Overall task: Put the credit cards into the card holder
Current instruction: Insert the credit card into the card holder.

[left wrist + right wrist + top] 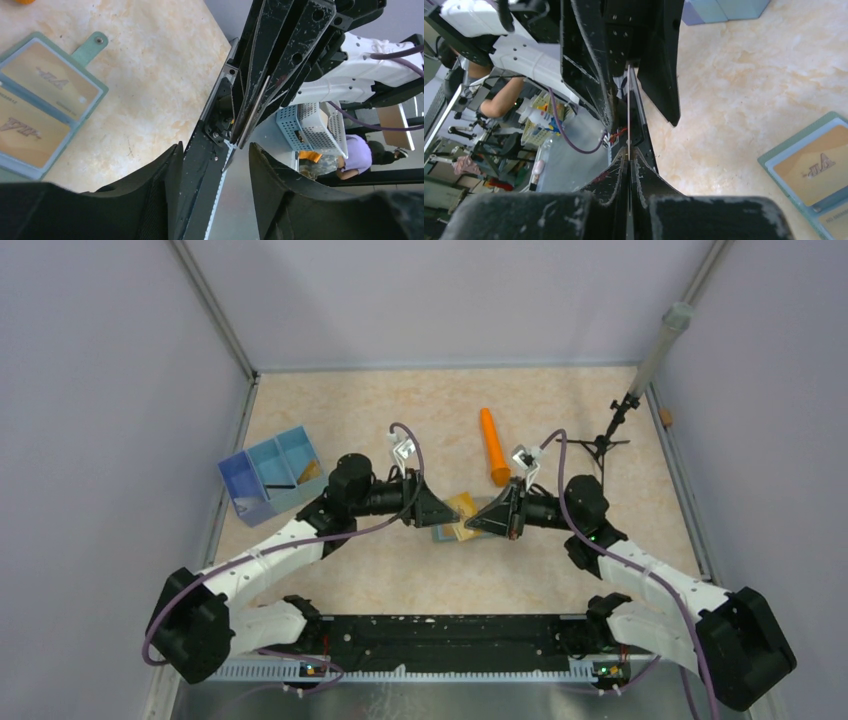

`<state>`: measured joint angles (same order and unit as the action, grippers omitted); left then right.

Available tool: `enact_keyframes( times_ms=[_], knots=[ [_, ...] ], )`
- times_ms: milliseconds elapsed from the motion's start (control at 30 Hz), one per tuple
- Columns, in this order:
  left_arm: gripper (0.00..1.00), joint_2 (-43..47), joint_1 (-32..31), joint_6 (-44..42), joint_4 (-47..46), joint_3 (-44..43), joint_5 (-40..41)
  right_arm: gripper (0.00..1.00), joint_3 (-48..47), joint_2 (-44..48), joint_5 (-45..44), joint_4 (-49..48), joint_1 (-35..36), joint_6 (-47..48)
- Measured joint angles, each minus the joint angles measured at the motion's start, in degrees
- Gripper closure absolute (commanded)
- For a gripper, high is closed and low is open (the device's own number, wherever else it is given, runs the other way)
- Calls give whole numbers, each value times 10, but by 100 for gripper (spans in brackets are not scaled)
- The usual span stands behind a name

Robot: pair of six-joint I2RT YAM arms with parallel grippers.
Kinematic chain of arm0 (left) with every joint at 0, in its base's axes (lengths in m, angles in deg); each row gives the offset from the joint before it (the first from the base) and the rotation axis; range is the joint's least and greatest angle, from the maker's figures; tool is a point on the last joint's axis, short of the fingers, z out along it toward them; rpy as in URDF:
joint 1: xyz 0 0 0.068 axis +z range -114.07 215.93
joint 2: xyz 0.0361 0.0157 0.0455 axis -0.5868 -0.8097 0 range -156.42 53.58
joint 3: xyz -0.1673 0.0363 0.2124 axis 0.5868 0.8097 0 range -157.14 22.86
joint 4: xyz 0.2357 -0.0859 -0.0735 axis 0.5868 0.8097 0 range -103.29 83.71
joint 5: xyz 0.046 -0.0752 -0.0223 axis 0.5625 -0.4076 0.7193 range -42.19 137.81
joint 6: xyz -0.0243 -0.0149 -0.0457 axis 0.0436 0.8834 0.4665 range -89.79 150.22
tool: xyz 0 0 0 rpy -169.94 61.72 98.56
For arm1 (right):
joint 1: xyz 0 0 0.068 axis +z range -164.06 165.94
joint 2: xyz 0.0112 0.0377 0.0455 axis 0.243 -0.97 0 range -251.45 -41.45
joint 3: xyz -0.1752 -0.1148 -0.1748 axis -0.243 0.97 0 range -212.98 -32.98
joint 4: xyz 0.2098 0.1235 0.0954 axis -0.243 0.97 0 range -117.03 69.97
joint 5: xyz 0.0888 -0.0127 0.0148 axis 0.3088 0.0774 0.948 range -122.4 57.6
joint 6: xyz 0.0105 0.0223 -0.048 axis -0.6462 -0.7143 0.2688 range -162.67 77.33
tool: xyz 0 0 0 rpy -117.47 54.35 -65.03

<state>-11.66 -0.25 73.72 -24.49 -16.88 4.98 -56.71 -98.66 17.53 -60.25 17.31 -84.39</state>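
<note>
**Counts.** Three credit cards, one card holder (90, 47), one blue tray (270, 472) and one orange cylinder (494, 447).

**Views.** The left wrist view shows the card holder lying open on the table (160, 75), two cards (50, 80) in its pockets. The top view hides most of this beneath the grippers.

**End effectors.** The right gripper (629, 157) is clamped on the third card (628, 110), seen edge-on. The left gripper (215, 150) stands wide, one finger on either side of that card's free end.

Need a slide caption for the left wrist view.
Open left gripper faces right gripper pinching a credit card edge-on; card holder lies open with two cards inside.
</note>
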Motion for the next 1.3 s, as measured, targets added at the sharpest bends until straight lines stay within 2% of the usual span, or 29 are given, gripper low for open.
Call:
enact_keyframes(
  times_ms=[200, 233, 300, 333, 367, 400, 467, 533, 600, 700, 800, 933, 1100, 1300],
  knots=[
    [61, -6, -18, 95, -158, 50, 20, 100, 9, 2, -15, -75, 0, -41],
    [65, -10, -20, 108, -182, 55, 21, 100, 9, 2, -16, -81, 0, -45],
    [85, -20, -25, 130, -216, 59, 23, 100, 9, 2, -18, -88, 0, -50],
    [95, -26, -29, 139, -230, 60, 23, 85, 9, 2, -19, -89, 0, -50],
    [100, -30, -31, 147, -245, 61, 23, 72, 9, 2, -20, -86, 0, -50],
    [100, -31, -33, 149, -254, 63, 26, 60, 10, 1, -23, -82, 0, -51],
    [100, -33, -34, 149, -251, 66, 40, 41, 9, 7, -34, -46, -2, -35],
    [100, -33, -37, 137, -221, 64, 62, 28, 2, 13, -63, 16, -8, -16],
    [100, -37, -38, 117, -167, 57, 93, 21, -8, 21, -102, 86, -20, 8],
    [100, -60, -38, 86, -75, 26, 141, 20, -29, 31, -178, 203, -47, 48],
    [100, -111, -38, 55, 3, -20, 174, 24, -57, 22, -255, 310, -70, 85],
    [100, -181, -38, 25, 56, -57, 189, 28, -78, -21, -332, 391, -98, 121],
    [100, -242, -38, 12, 81, -66, 193, 38, -78, -78, -397, 431, -111, 152],
    [100, -300, -38, 11, 78, -86, 187, 53, -81, -136, -410, 420, -111, 173]
  ],
)
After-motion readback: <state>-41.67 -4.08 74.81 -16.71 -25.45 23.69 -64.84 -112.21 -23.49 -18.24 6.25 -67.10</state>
